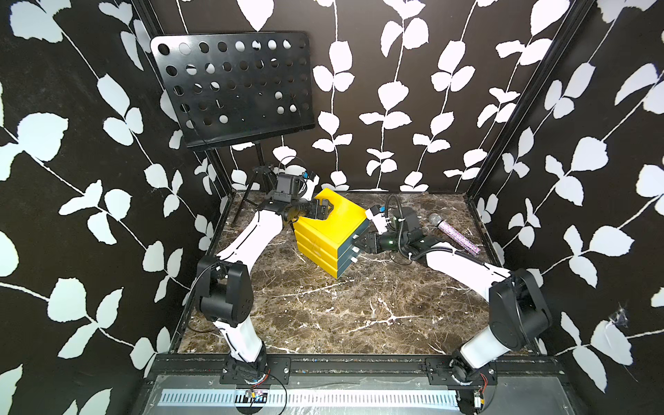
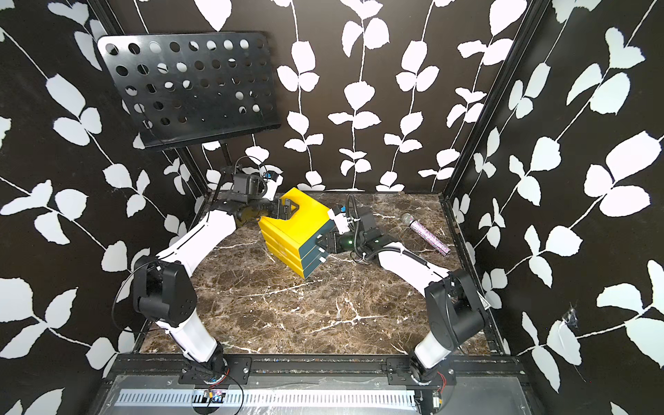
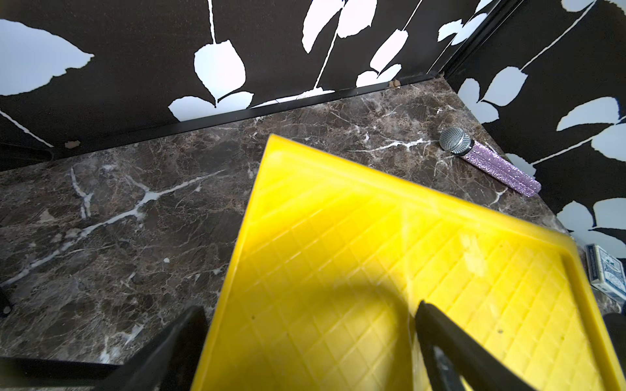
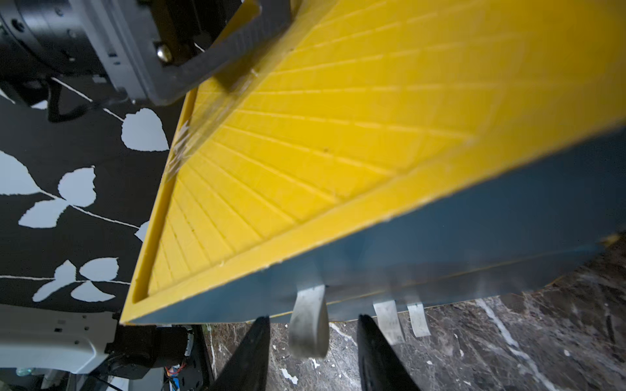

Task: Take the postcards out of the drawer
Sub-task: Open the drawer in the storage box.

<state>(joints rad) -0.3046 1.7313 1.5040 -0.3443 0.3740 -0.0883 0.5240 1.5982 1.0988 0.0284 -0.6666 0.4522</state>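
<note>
A yellow drawer cabinet (image 1: 330, 219) (image 2: 298, 219) stands at the back middle of the marble table, with three dark teal drawer fronts, all pushed in. The postcards are hidden. My left gripper (image 1: 322, 209) (image 3: 310, 308) is open wide and straddles the cabinet's rear top edge: one finger over the ribbed yellow top, the other out over the marble. My right gripper (image 1: 363, 245) (image 4: 313, 319) is at the top drawer front (image 4: 440, 237). Its jaws stand on either side of that drawer's white handle (image 4: 308, 325), with a gap on both sides.
A glittery purple microphone (image 1: 454, 231) (image 3: 487, 162) lies at the back right of the table. A black perforated music stand (image 1: 233, 90) rises at the back left, its legs behind the left arm. A blue card box (image 3: 606, 270) shows by the right wall.
</note>
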